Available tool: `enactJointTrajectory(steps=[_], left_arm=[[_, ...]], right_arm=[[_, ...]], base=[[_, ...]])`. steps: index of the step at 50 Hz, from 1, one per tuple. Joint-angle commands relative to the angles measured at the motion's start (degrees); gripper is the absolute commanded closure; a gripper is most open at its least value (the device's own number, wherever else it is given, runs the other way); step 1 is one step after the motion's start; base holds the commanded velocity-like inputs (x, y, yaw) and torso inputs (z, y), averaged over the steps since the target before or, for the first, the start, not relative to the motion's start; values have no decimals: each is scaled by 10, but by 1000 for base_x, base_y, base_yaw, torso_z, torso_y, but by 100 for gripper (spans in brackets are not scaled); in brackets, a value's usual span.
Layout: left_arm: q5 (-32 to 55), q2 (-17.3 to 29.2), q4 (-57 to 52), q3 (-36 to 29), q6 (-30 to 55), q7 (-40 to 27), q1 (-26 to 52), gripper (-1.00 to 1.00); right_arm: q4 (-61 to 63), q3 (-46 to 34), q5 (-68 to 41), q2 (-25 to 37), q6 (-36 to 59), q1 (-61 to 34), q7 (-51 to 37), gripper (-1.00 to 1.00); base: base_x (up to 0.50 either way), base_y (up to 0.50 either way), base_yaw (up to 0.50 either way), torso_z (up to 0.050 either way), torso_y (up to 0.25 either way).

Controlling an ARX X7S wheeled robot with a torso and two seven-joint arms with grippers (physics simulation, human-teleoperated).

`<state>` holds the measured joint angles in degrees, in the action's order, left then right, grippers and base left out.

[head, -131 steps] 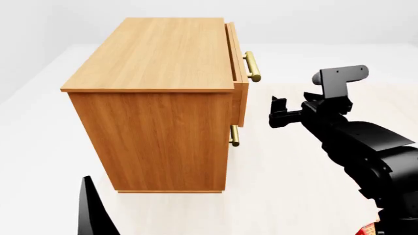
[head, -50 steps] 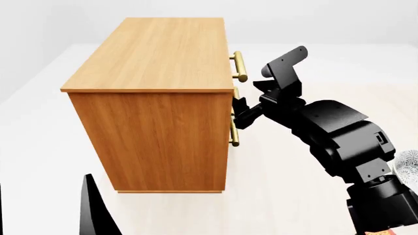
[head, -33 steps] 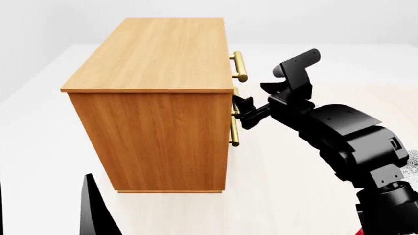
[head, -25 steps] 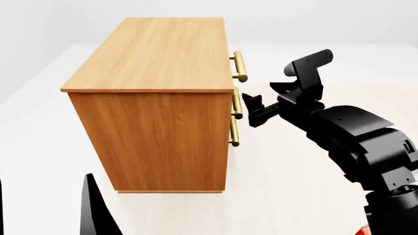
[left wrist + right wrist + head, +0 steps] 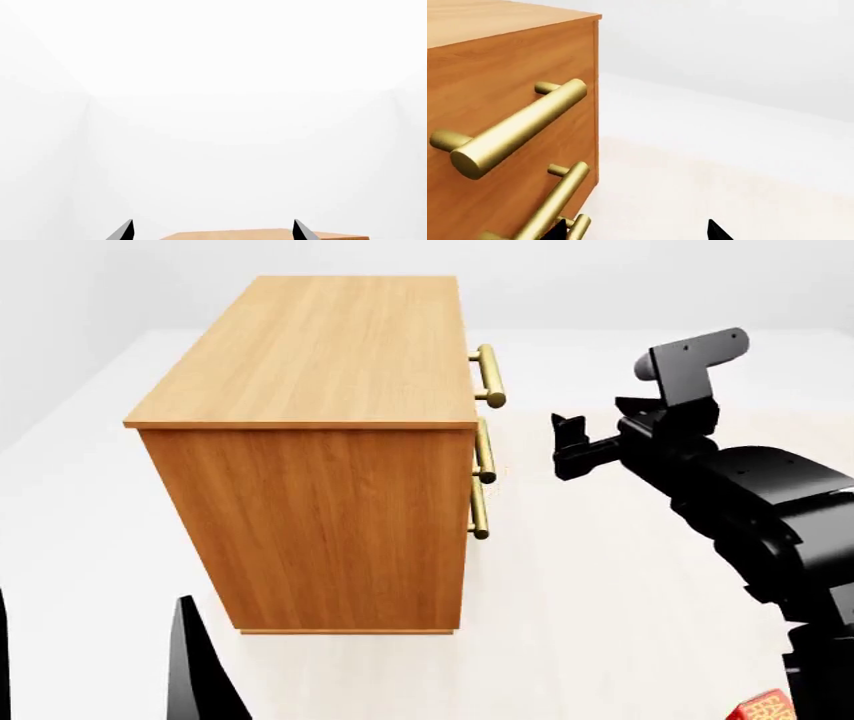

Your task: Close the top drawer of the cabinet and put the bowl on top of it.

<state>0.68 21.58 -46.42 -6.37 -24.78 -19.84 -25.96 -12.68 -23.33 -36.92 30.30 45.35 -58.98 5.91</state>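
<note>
- My right tool [image 5: 571, 445] hangs in free air, apart from the cabinet [image 5: 320, 440], level with the middle handle and off to the front side of the drawer faces.
- Its tips stand apart with nothing between them; only two dark points show in its own wrist view.
- The top drawer [image 5: 507, 95] sits flush with the cabinet front, so I judge the closing step done; its brass handle [image 5: 517, 129] lies just ahead of my right tool.
- My left tool [image 5: 212, 232] shows two separated tips, holding nothing, with the cabinet's top edge beyond them.
- The bowl appears in no view, so I cannot place it.
- A small red object [image 5: 763, 708] beside my right arm is cut off and unidentifiable.
- The lowest drawer front is largely hidden.
</note>
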Motion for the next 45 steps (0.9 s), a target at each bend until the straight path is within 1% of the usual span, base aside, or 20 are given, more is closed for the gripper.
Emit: enactJointTrajectory(steps=[1,8,12,16,23,31,35,37,39,45], left_arm=[[-6,-9,15,10,-6,9,1,-100],[-4,-7,14,11,-6,7,0,-100],[-4,-5,13,12,-4,7,0,-100],[-3,-4,12,11,-2,6,0,-100],[-4,-3,11,10,1,5,3,-100],[-4,-2,11,10,2,3,2,-100],[-3,-1,11,10,4,2,4,-100],[-2,0,11,10,6,2,5,-100],[-2,0,11,9,6,2,5,-100],[-1,1,11,8,7,1,7,-100]], right_arm=[[-39,-1,29,9,14,-24,-27,-100],[-25,-6,40,42,61,-39,-52,-100],[-17,-7,43,65,82,-40,-58,-100],[-3,10,31,85,106,-35,-67,-100],[29,3,31,119,147,-27,-78,-100],[50,-24,37,155,188,-42,-63,-100],[33,-10,32,163,210,-53,-70,-100],[35,-26,37,172,214,-54,-60,-100],[37,-25,35,177,218,-52,-58,-100],[35,-54,36,193,254,-60,-40,-100]], base=[[0,0,0,0,0],[0,0,0,0,0],[0,0,0,0,0],[0,0,0,0,0],[0,0,0,0,0],[0,0,0,0,0],[0,0,0,0,0],[0,0,0,0,0],[0,0,0,0,0],[0,0,0,0,0]])
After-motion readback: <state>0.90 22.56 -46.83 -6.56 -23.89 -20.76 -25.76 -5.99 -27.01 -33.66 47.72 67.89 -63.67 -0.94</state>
